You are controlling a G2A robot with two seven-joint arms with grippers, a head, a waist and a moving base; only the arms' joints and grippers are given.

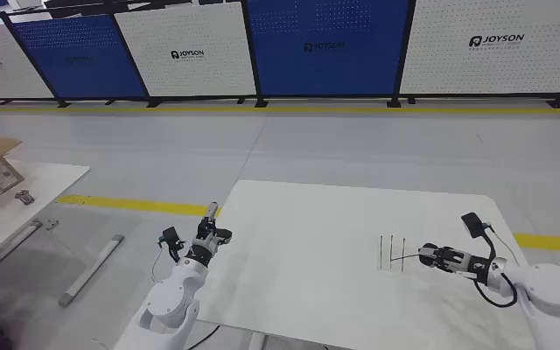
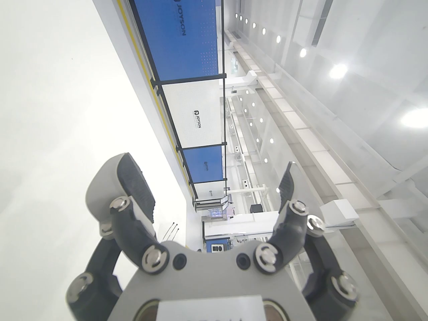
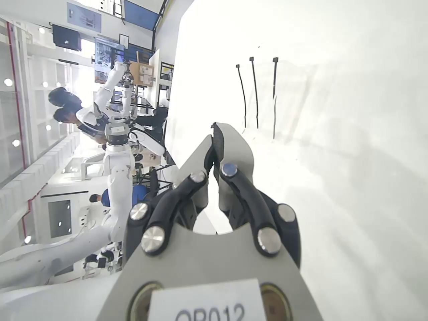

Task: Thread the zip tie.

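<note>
Currently: found three black zip ties [image 3: 254, 92] lying flat on the white table [image 1: 297, 262], side by side and parallel, apart from one another, heads all at the same end. Located them in the table's right part in the top view, well in from its far edge.

Noted right gripper [image 3: 214, 141] low over the table just beside the ties, on their right, pointing toward them. Recorded its fingers [image 3: 234, 150] pressed together, no gap between the pads. Traced in the top view a thin dark strand [image 1: 409, 257] from those fingertips across the nearest tie; looks like a fourth tie. Could not confirm a pinch on it from the wrist view.

Noted left gripper [image 2: 212, 182] at the table's left edge, well apart from the ties, pointing away from the robot toward the partitions. Recorded its fingers spread wide, holding nothing. Spotted the ties from its wrist view as small dark lines far across the tabletop.

Logged behind the table: yellow floor line [image 1: 131, 204], then a row of blue and white partition panels [image 1: 328, 44]. Logged also a second white table [image 1: 35, 188] off to the left, carrying a small grey item too small to identify.
</note>
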